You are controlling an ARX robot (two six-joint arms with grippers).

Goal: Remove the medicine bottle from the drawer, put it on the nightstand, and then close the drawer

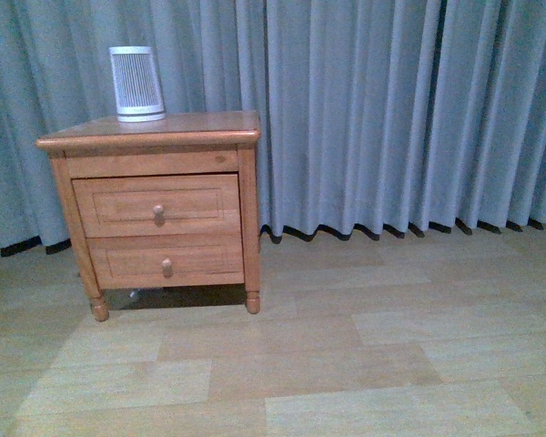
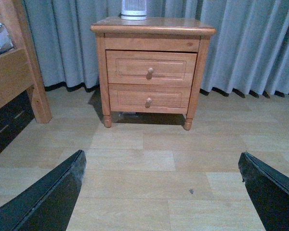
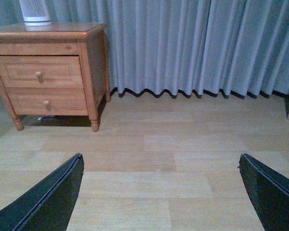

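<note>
As the shut drawer (image 2: pixel 151 68) faces the spread left gripper (image 2: pixel 160 161), we favour it. The right gripper (image 3: pixel 160 161) gapes too.

Nightstand (image 1: pixel 200 126): orange-brown wood, glossy rounded-edge top, short turned feet, upright on the floor (image 1: pixel 346 364) against the curtain (image 1: pixel 391 109). Upper drawer (image 1: pixel 118 206) shut, panelled front flush with frame, round knob (image 1: pixel 158 211) centred.
</note>
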